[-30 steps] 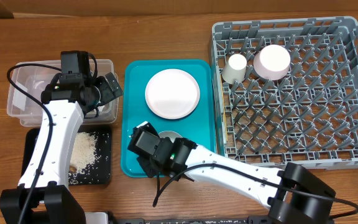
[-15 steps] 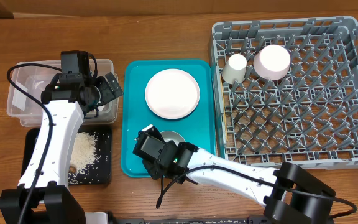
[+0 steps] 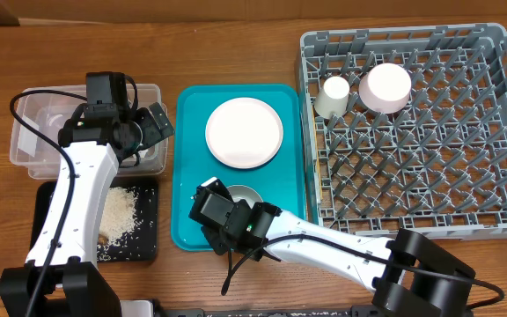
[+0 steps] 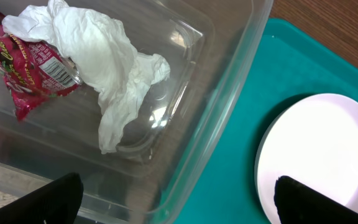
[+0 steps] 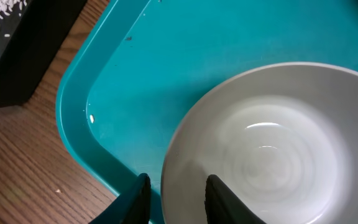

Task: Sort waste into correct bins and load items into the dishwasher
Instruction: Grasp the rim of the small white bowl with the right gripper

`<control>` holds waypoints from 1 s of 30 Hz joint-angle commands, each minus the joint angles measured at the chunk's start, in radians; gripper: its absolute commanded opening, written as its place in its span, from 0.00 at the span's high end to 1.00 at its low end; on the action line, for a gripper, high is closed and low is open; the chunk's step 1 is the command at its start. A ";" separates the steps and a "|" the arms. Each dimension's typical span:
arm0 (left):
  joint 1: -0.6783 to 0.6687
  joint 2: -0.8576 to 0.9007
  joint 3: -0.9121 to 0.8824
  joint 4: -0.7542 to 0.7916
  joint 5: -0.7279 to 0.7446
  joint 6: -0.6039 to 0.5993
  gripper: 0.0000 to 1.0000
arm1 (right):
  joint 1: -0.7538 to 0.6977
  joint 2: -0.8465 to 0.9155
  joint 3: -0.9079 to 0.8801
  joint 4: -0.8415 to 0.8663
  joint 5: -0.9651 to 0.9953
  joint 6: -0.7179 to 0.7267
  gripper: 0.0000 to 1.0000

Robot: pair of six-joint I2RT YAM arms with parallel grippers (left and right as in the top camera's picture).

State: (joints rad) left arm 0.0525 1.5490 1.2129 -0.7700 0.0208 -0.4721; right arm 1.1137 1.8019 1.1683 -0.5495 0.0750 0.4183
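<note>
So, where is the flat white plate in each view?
Overhead: the plate lies in the upper half of the teal tray.
Left wrist: plate at lower right, cut by the frame, beside the clear tub.
Right wrist: not in it.
Shared landmark: the teal tray, in all three.

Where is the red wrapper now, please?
In the left wrist view, the red wrapper lies inside the clear tub, upper left of the picture, against the white napkin.

The wooden worktop carries four things. A clear tub sits near the left edge, with a black tray just beside it toward the front edge. A teal tray lies mid-worktop, and a grey dish rack stands toward the right edge.
</note>
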 commanded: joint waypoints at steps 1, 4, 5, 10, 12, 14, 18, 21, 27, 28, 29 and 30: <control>0.001 0.007 0.009 0.003 -0.013 -0.011 0.00 | 0.003 -0.003 -0.006 0.007 -0.009 0.005 0.68; 0.001 0.007 0.009 0.003 -0.013 -0.011 0.00 | 0.003 -0.002 -0.009 0.008 -0.009 0.006 0.68; 0.001 0.007 0.009 0.003 -0.013 -0.011 0.00 | 0.004 0.000 -0.011 0.010 -0.009 0.006 0.68; 0.001 0.007 0.009 0.003 -0.013 -0.011 0.00 | 0.003 0.021 -0.018 0.010 -0.009 0.025 0.68; 0.001 0.007 0.009 0.003 -0.013 -0.011 0.00 | 0.003 0.026 -0.018 0.010 -0.008 0.025 0.69; 0.001 0.007 0.009 0.003 -0.013 -0.011 0.00 | 0.003 0.026 -0.018 0.009 -0.008 0.024 0.72; 0.001 0.007 0.009 0.003 -0.013 -0.011 0.00 | 0.003 0.026 -0.018 -0.001 -0.006 0.025 0.82; 0.001 0.007 0.009 0.003 -0.013 -0.011 0.00 | 0.003 0.026 -0.018 -0.002 0.028 0.030 0.83; 0.001 0.007 0.009 0.003 -0.013 -0.011 0.00 | 0.002 0.026 -0.017 -0.014 0.238 0.085 0.83; 0.001 0.007 0.009 0.003 -0.013 -0.011 0.00 | 0.002 0.026 -0.017 -0.014 0.250 0.084 0.83; 0.001 0.007 0.009 0.003 -0.013 -0.011 0.00 | 0.002 0.026 -0.017 -0.014 0.254 0.084 0.83; 0.001 0.007 0.009 0.003 -0.013 -0.011 0.00 | 0.002 0.026 -0.017 -0.014 0.254 0.084 0.83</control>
State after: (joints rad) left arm 0.0525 1.5490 1.2129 -0.7700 0.0208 -0.4721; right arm 1.1141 1.8172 1.1572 -0.5682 0.2409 0.4793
